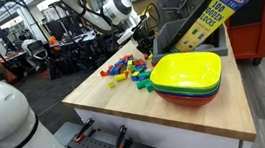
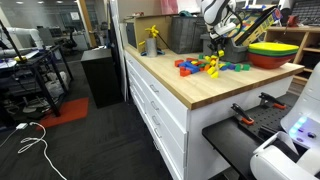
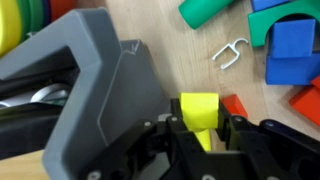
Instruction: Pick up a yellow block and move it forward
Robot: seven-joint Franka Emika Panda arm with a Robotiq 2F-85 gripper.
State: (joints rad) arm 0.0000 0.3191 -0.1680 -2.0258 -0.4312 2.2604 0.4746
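Note:
A yellow block (image 3: 197, 112) sits between the fingers of my gripper (image 3: 198, 128), which is shut on it, close above the wooden table (image 3: 170, 55). In both exterior views the gripper (image 1: 141, 45) (image 2: 213, 50) hangs over the pile of coloured blocks (image 1: 127, 70) (image 2: 205, 67). The held block shows in an exterior view as a yellow piece (image 2: 212, 63) under the fingers. A red block (image 3: 233, 106) lies right beside the held one.
Blue blocks (image 3: 293, 45) and a green cylinder (image 3: 208, 12) lie ahead, with a white metal hook (image 3: 230, 52). Stacked bowls, yellow on top (image 1: 185, 75) (image 2: 273, 50), stand near the pile. A block box (image 1: 211, 15) and dark bins (image 2: 185, 33) stand behind.

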